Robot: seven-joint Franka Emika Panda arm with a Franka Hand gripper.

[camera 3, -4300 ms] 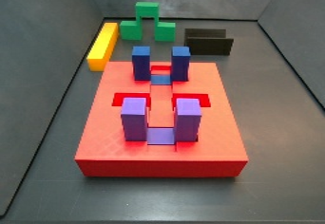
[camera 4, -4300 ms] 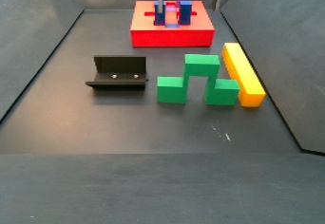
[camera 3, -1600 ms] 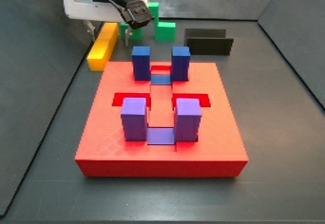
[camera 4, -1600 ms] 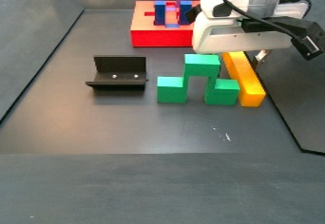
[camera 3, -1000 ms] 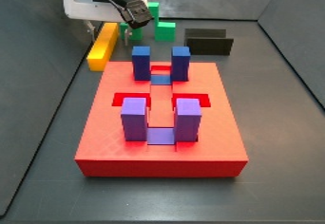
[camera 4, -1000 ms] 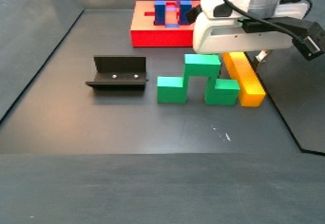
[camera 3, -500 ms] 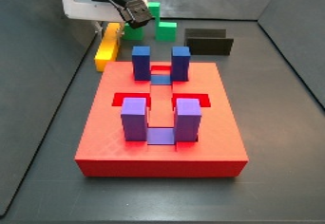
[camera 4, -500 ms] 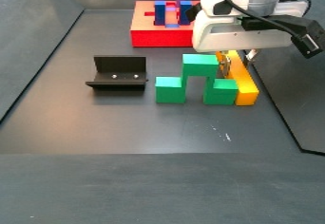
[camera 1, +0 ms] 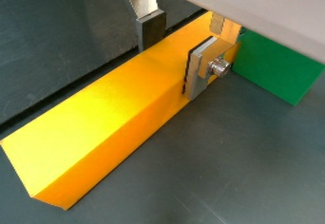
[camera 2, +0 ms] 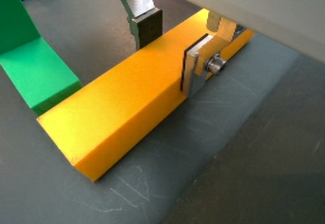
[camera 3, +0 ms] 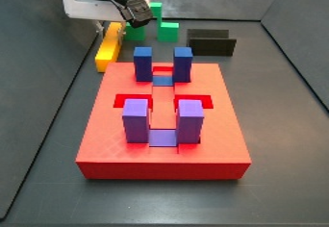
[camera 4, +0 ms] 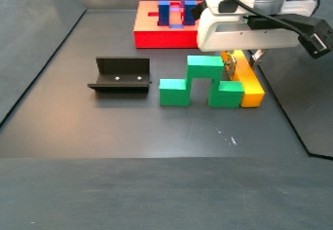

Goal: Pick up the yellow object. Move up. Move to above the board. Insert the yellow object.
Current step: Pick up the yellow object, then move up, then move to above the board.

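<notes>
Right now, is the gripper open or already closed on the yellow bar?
Already closed. In both wrist views the gripper straddles the yellow bar, one finger against its side, the other at its far edge; both are in contact with it.

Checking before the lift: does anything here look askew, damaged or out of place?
Nothing stands out. The gripper straddles the yellow object, one finger on each long side; the green block lies beside it, and the board with its upright blocks looks undisturbed.
</notes>
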